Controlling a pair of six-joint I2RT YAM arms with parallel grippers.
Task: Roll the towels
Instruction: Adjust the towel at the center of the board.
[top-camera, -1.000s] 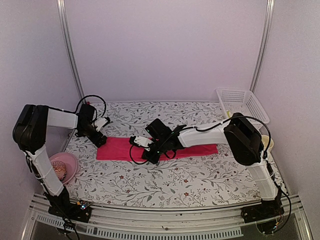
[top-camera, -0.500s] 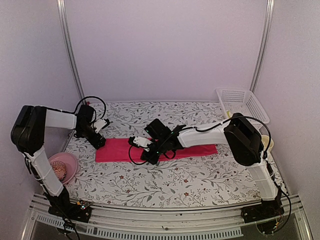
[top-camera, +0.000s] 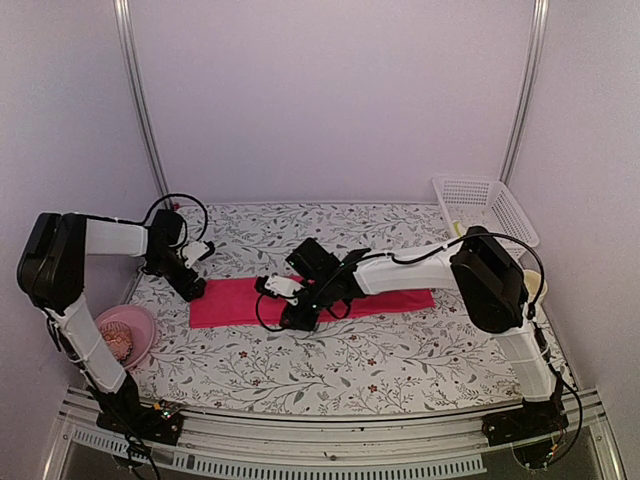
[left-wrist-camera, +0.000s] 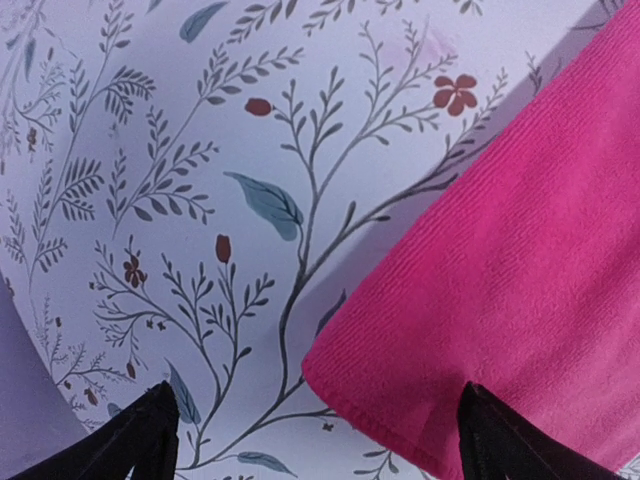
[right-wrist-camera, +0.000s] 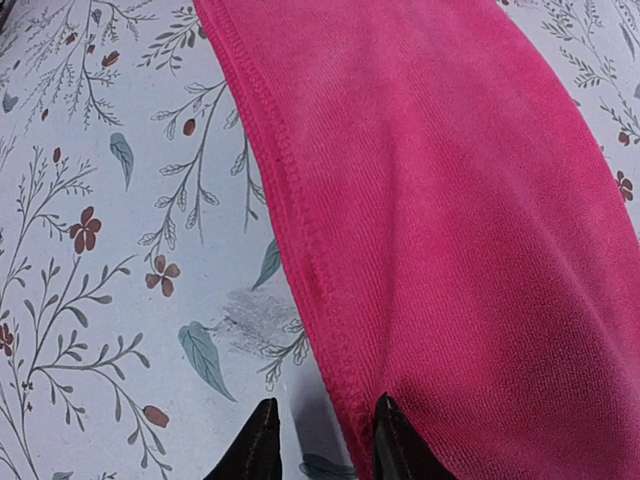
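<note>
Floral tabletop, pink towel lying flat

The right arm covers the middle of the pink towel. Right of the towel, a yellowish thing sits mostly hidden behind that arm. Left of it, the contents of a bowl are too small to identify.

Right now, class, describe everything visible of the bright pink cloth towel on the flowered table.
The bright pink cloth towel is a long, narrow strip of soft ribbed fabric with a stitched hem, lying flat and unrolled on the flowered table cover. The right gripper straddles its near hem mid-length; the open left gripper brackets its left-end corner.
</note>
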